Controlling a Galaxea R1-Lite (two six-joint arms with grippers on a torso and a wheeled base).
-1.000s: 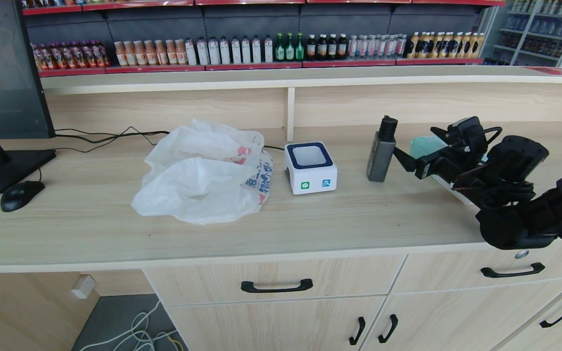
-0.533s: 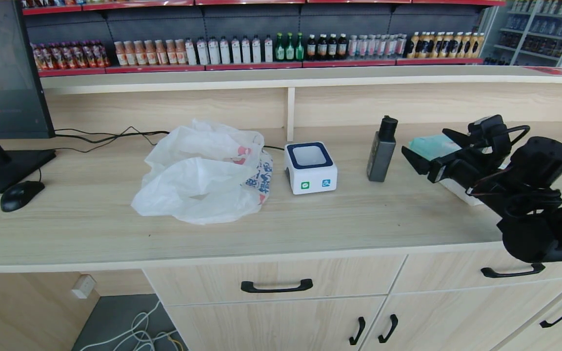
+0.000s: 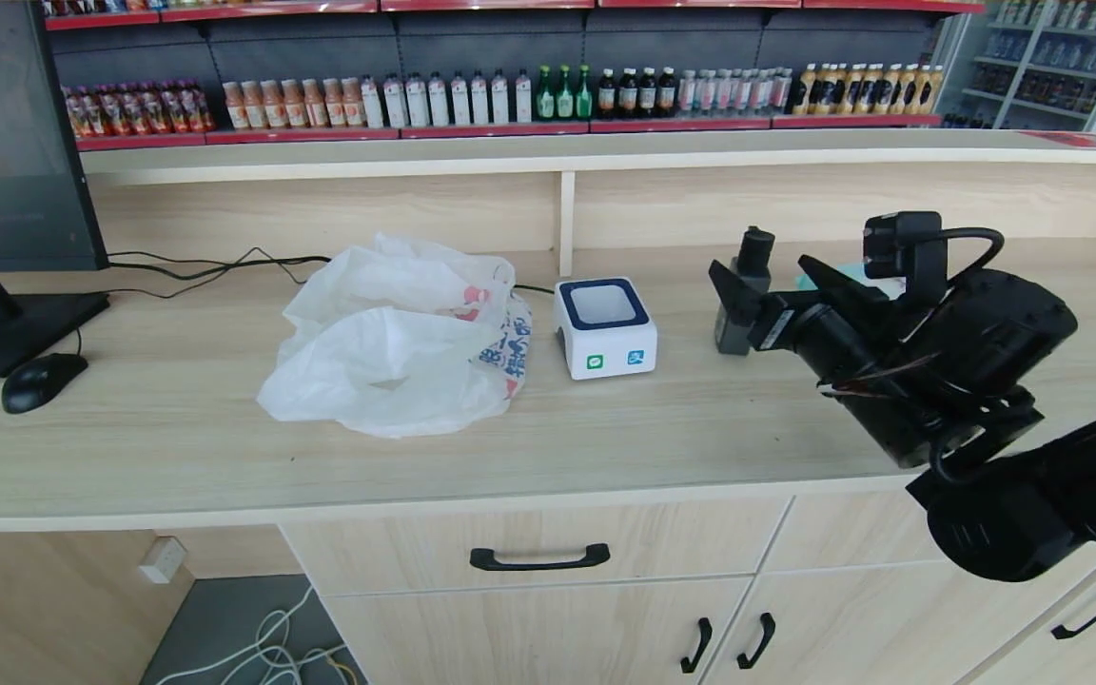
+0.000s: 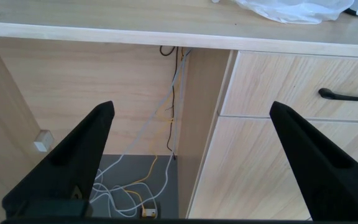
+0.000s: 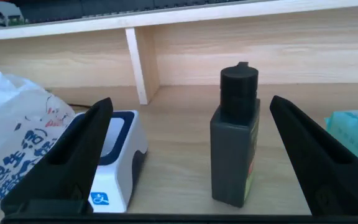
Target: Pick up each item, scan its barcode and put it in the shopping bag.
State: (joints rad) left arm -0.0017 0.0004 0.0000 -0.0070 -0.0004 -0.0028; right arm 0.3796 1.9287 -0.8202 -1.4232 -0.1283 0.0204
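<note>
A: Black at the far left: one monitor (image 3: 6, 143) on its stand and one mouse (image 3: 34, 381) beside the foot, both on the pale wooden counter (image 3: 177, 447). What does the left gripper (image 4: 191, 106) have?

B: Nothing. Its two fingers stand spread wide, low down in front of the counter, facing the drawer fronts (image 4: 291, 93).

A: Next along?

B: One shopping bag (image 3: 396, 333) of thin white plastic with red and blue print, lying crumpled and slumped on the counter. Just beside it on the right is one scanner (image 3: 605, 328), a small white cube with a dark blue frame round its top window.

A: And the goods?

B: Two. One bottle (image 3: 729, 328) stands upright a little right of the scanner. It has a dark grey, flat-sided body, a broad black cap, and a narrow label with red and green down one edge. One packet (image 5: 353, 134), pale teal, lies beyond it to the right, apart from it.

A: The right gripper (image 3: 762, 276)?

B: Wide open as well, gripping nothing. It hangs above the counter, pointed at the bottle. From the wrist camera the bottle sits in the gap between the two fingers, touching neither. How near the fingertips are to it cannot be told.
</note>
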